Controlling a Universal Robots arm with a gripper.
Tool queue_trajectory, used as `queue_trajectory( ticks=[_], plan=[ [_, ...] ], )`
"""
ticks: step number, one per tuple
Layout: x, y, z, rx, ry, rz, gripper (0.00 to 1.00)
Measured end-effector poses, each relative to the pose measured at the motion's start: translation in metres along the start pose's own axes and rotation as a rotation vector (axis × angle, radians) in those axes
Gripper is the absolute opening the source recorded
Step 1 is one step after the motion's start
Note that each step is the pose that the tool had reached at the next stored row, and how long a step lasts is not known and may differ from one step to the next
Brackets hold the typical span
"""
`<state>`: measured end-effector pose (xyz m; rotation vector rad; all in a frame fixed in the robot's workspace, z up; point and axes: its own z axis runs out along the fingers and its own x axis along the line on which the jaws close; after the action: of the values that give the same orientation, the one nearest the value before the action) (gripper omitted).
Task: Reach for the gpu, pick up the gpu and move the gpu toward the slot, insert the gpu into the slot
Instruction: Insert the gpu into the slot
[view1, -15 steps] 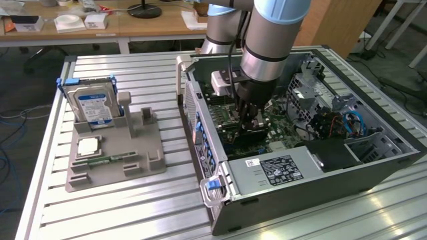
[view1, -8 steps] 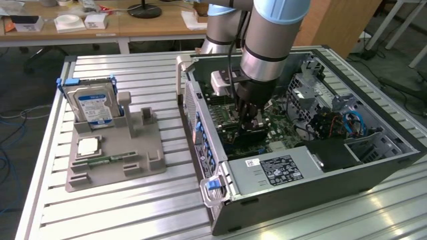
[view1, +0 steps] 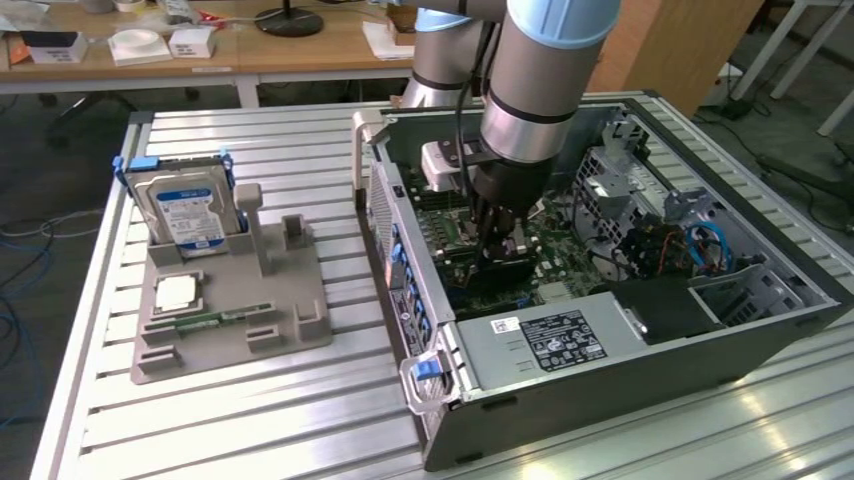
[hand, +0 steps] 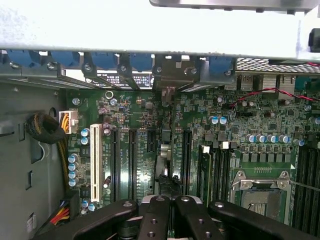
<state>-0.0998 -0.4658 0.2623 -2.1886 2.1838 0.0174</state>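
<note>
Ribbed metal tabletop (view1: 267, 400) carries an open computer case (view1: 641, 350), and the arm is reaching straight down inside it. Beside the case sits a grey holder (view1: 227, 310) with a blue-labelled hard drive (view1: 187, 210) standing in it. Down in the case, the claw (hand: 165, 199) has its fingers (hand: 154, 220) pressed together on the gpu (hand: 162, 162), seen edge-on, thin and dark, upright over the green motherboard (hand: 150, 120) in line with the slot (hand: 186, 160) rows.
</note>
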Motion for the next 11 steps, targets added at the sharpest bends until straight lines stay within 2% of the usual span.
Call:
queue_trajectory(
  ticks=[4, 5, 11],
  plan=[
    [0.0000, 0.0000, 0.0000, 0.0000, 0.0001, 0.000, 0.11],
    [0.0000, 0.0000, 0.0000, 0.0000, 0.0000, 0.000, 0.18],
    [-0.0002, 0.0000, -0.0031, 0.0001, -0.0001, 0.000, 0.18]
  ],
)
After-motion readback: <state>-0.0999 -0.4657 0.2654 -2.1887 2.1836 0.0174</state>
